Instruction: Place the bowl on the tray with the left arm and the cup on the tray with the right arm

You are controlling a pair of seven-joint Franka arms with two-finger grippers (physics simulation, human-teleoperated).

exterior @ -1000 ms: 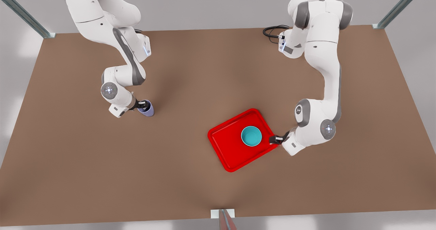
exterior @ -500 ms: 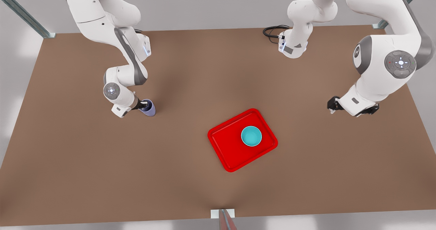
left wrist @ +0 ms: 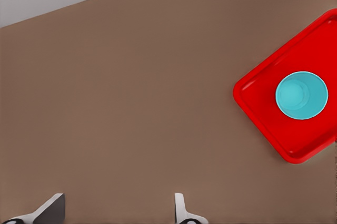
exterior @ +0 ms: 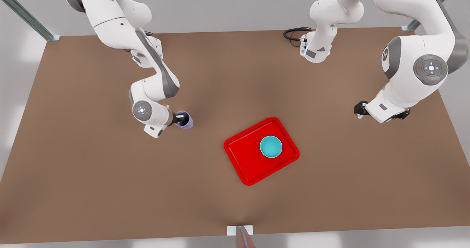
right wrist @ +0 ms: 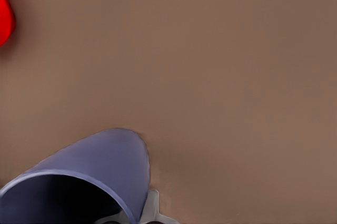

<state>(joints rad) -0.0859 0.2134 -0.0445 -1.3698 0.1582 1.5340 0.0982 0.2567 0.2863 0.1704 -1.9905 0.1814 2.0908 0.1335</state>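
Bowl [exterior: 271,147] on tray [exterior: 249,167], right fingers [exterior: 180,118] gripping cup [exterior: 185,120], left fingers [left wrist: 51,207] spread, empty.

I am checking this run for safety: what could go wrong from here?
The right end effector grips the cup only at its rim, so it may slip or tilt. The bowl already sits on the tray; the cup could bump it. The left end effector waits open.

bare table [exterior: 205,130] between cup [exterior: 184,119] and tray [exterior: 249,167], bowl [exterior: 271,147] occupying tray's far end
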